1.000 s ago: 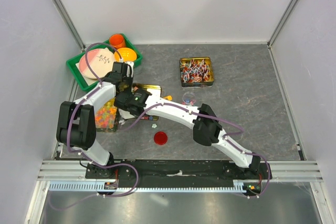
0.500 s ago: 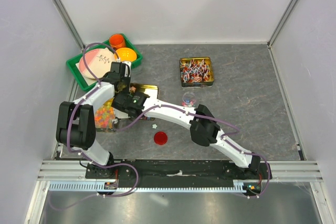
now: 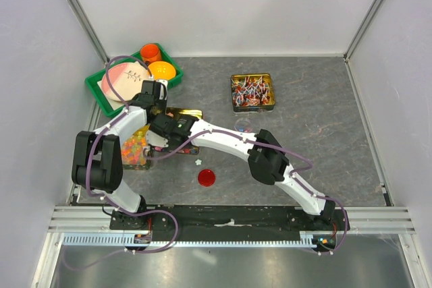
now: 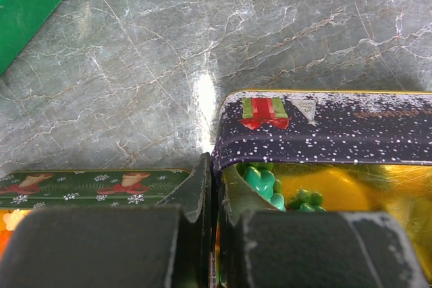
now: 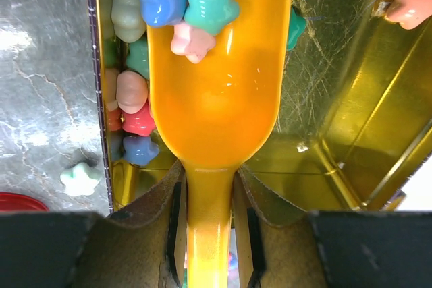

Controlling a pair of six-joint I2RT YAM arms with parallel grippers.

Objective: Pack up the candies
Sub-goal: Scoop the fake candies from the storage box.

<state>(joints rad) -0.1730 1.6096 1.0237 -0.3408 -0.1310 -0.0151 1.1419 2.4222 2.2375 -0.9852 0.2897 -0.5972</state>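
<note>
Small print on tin (image 4: 324, 123) illegible

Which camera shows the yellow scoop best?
Right wrist view: the yellow scoop fills it, star candies on it, handle in the right gripper. Arms hide it in the top view; the left wrist view doesn't clearly show it.

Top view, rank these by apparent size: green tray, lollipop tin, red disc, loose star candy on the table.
1. green tray
2. lollipop tin
3. red disc
4. loose star candy, clearly the smallest

All sit on the table, so nearness barely skews this.
</note>
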